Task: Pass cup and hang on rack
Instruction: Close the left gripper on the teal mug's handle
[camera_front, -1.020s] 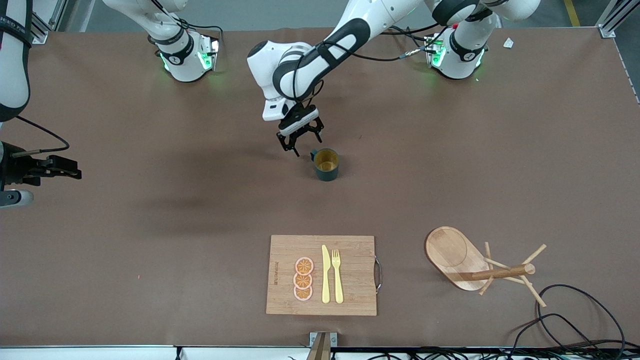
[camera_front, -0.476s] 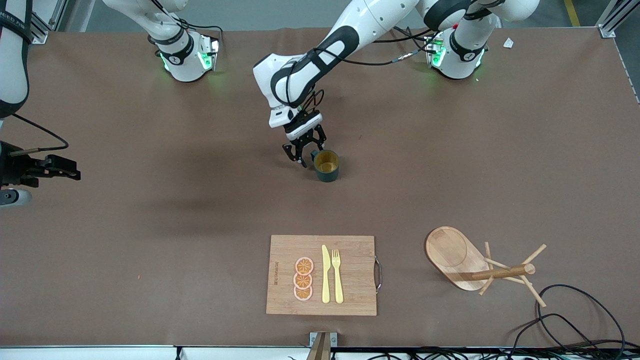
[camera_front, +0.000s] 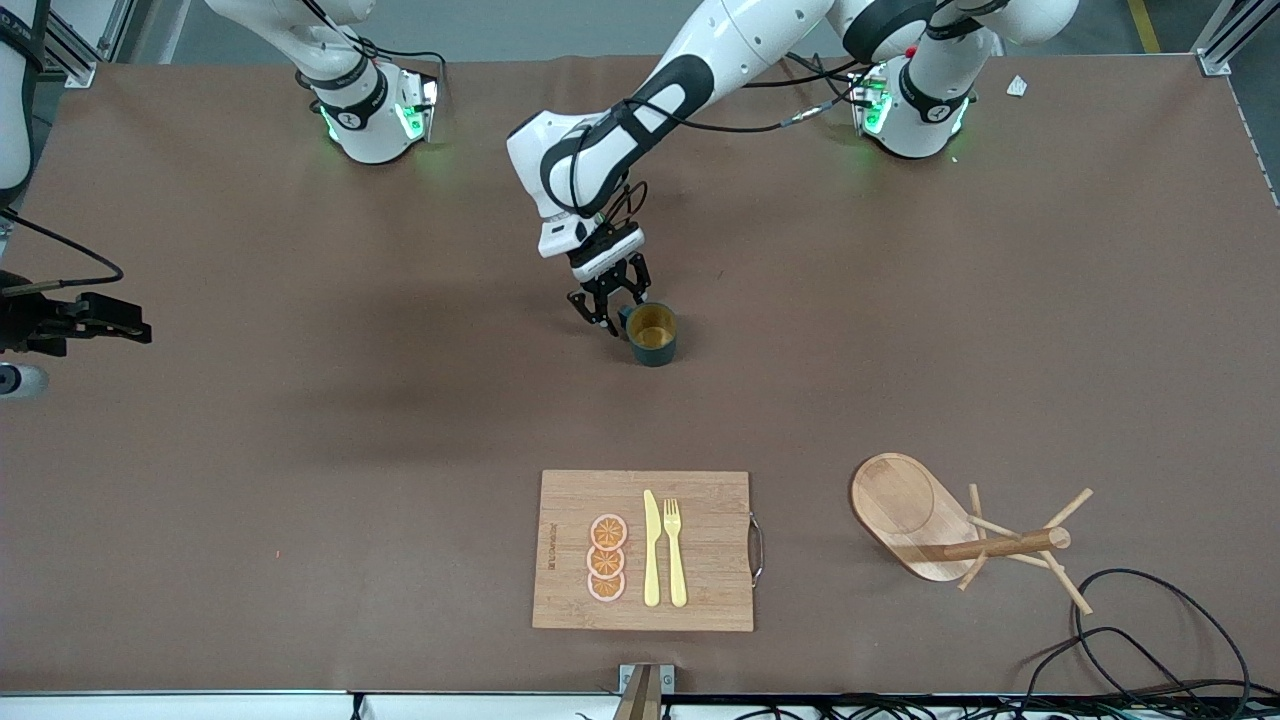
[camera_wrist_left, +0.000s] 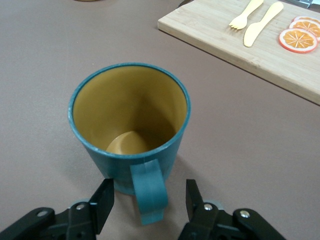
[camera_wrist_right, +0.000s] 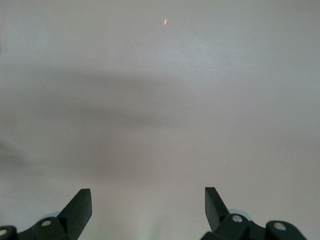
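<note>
Cup stands upright on the desk, about mid-desk, farther from the front cam than the cutting board. Teal outside, yellow-tan inside, nothing in it.

L gripper is down at the cup's handle. In the L wrist view the fingers sit one on each side of the handle, part-way apart, w/ a visible gap on both sides – not touching it. Handle points straight at the wrist cam; cup body just past the fingertips.

R gripper waits off at the R arm's end of the desk, fingers spread wide w/ nothing between them – only bare desk under it in the R wrist view.

Rack is at the L arm's end, nearer the front cam than the cup and well apart from it. It stands upright: oval base flat on the desk, post rising from it, pegs sticking out.

Board carries 3 orange slices, a yellow knife and a yellow fork, side by side. Black cables loop near the rack at the desk edge.
</note>
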